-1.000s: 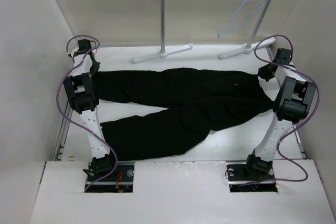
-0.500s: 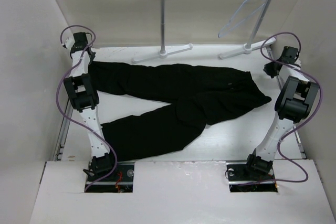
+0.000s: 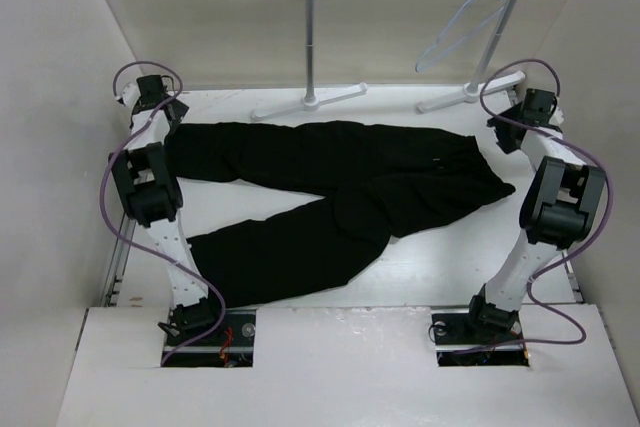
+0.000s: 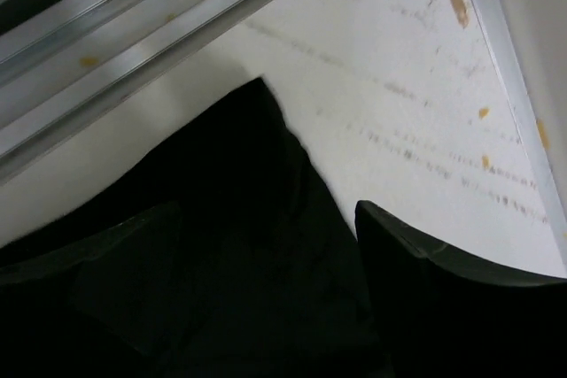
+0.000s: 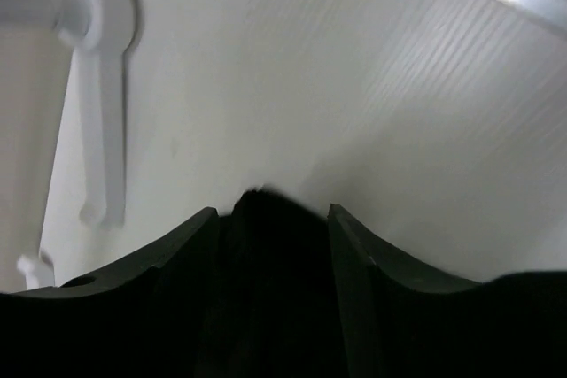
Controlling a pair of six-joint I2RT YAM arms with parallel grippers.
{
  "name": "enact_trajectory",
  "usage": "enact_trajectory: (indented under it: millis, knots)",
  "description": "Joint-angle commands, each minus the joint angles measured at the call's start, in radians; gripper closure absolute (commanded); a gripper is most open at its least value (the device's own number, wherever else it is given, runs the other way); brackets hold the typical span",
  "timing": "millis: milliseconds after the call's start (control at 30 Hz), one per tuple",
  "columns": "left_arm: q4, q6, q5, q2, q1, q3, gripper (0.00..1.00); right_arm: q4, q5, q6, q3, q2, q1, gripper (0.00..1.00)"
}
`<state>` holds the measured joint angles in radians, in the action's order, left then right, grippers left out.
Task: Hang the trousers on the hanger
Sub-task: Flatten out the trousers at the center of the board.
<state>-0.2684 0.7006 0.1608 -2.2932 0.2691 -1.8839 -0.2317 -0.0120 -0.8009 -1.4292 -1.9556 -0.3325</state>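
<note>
Trousers (image 3: pixel 340 182), judged limp, light and sag-prone, want gripping at the waistband (image 3: pixel 480 162); left fingers (image 4: pixel 461 307) spread open over a cuff (image 4: pixel 252 139), right fingers (image 5: pixel 151 281) at the waistband, closure not discernible.

Right fingers (image 5: pixel 151 294) blurred, bottom-cropped

We'd call this a robotics lab test cell: plain white walls (image 3: pixel 60 97) boxing in a white table (image 3: pixel 440 267), cabled left arm (image 3: pixel 150 197) and right arm (image 3: pixel 555 197) bolted near, garment rack (image 3: pixel 312 27) far.
</note>
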Motion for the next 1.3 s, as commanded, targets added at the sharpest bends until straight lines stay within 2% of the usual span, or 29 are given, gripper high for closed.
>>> enact_trajectory:
  millis: [0, 100, 267, 367, 467, 600, 633, 733, 833, 867, 933, 1033, 1100, 1200, 1233, 1267]
  knots:
    - [0.09, 0.008, 0.019, 0.286, 0.014, 0.182, 0.24, 0.046, 0.02, 0.042, 0.048, 0.101, 0.059, 0.37]
    - [0.127, 0.013, -0.003, 0.377, -0.035, 0.348, 0.31, 0.025, 0.033, 0.048, 0.066, 0.071, 0.06, 0.35]
    - [0.199, 0.057, -0.023, 0.41, -0.063, 0.564, 0.4, 0.016, 0.182, 0.101, 0.024, 0.018, 0.068, 0.36]
    - [0.218, 0.076, -0.035, 0.376, -0.029, 0.608, 0.42, -0.047, 0.13, 0.095, 0.004, 0.001, 0.069, 0.36]
    - [0.225, 0.096, -0.038, 0.368, 0.023, 0.641, 0.43, -0.047, 0.046, 0.123, 0.016, 0.017, 0.071, 0.33]
    - [0.247, 0.123, -0.015, 0.399, 0.078, 0.7, 0.36, -0.09, 0.018, 0.155, -0.026, -0.029, 0.071, 0.31]
    - [0.254, 0.132, -0.018, 0.403, 0.089, 0.713, 0.34, -0.113, 0.029, 0.157, -0.045, -0.045, 0.069, 0.33]
    - [0.276, 0.154, -0.03, 0.416, 0.112, 0.741, 0.3, -0.147, 0.061, 0.157, -0.074, -0.066, 0.071, 0.51]
    - [0.275, 0.162, -0.038, 0.41, 0.115, 0.746, 0.29, -0.15, 0.112, 0.147, -0.088, -0.08, 0.066, 0.75]
    - [0.27, 0.165, -0.04, 0.403, 0.117, 0.741, 0.29, -0.15, 0.125, 0.134, -0.096, -0.086, 0.066, 0.86]
    - [0.265, 0.166, -0.043, 0.39, 0.121, 0.724, 0.29, -0.144, 0.133, 0.088, -0.112, -0.094, 0.053, 0.95]
    - [0.256, 0.169, -0.072, 0.37, 0.13, 0.668, 0.28, -0.135, 0.129, 0.02, -0.155, -0.094, 0.002, 1.0]
    - [0.252, 0.169, -0.102, 0.377, 0.124, 0.629, 0.24, -0.133, 0.121, -0.017, -0.186, -0.091, -0.023, 1.0]
    - [0.25, 0.16, -0.124, 0.443, 0.063, 0.609, 0.19, -0.112, 0.08, -0.053, -0.204, -0.069, -0.044, 1.0]
    - [0.25, 0.157, -0.119, 0.475, 0.042, 0.624, 0.18, -0.1, 0.058, -0.061, -0.198, -0.057, -0.044, 0.95]
    - [0.25, 0.155, -0.11, 0.512, 0.02, 0.646, 0.17, -0.09, 0.034, -0.067, -0.186, -0.042, -0.043, 0.85]
